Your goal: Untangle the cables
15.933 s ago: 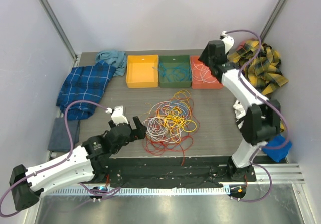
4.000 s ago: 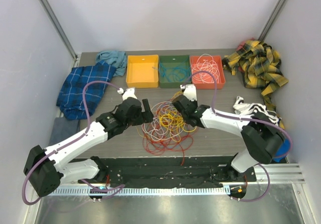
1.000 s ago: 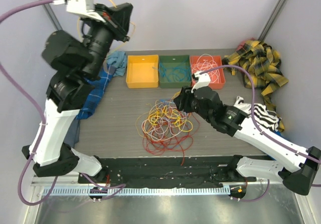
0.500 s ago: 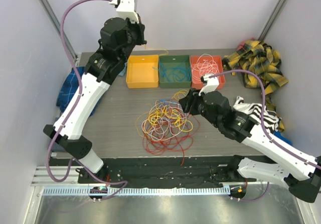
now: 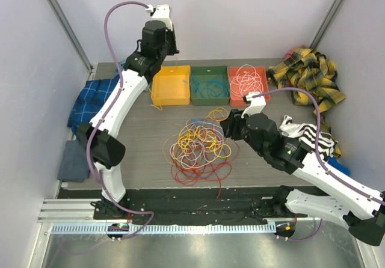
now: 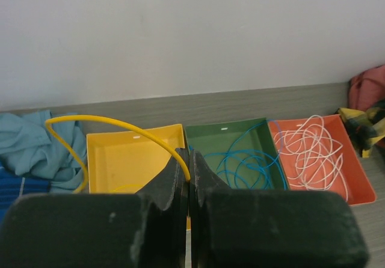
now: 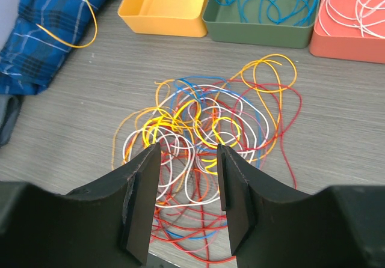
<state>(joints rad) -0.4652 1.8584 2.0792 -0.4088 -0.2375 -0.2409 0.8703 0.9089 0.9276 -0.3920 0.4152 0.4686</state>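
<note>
A tangle of cables (image 5: 198,148) in red, orange, yellow, white and blue lies in the middle of the table. My left gripper (image 5: 167,47) is raised over the yellow bin (image 5: 171,88) and is shut on a single yellow cable (image 6: 108,121), pinched at the fingertips (image 6: 189,170). That cable hangs down in a loop in front of the blue plaid cloth (image 7: 90,33). My right gripper (image 7: 187,151) stands open above the pile's right side (image 5: 227,125), with nothing between its fingers. Blue cables lie in the green bin (image 5: 209,68) and white ones in the red bin (image 5: 230,94).
A blue plaid cloth (image 5: 90,103) and a teal cloth (image 6: 30,148) lie at the back left. A grey cloth (image 5: 72,160) sits at the left edge. A yellow plaid cloth (image 5: 310,79) and a striped cloth (image 5: 307,133) lie on the right.
The left arm has swung from high on the left down to the yellow bin, carrying the yellow cable. The right gripper has drifted slightly right, still open over the pile.
</note>
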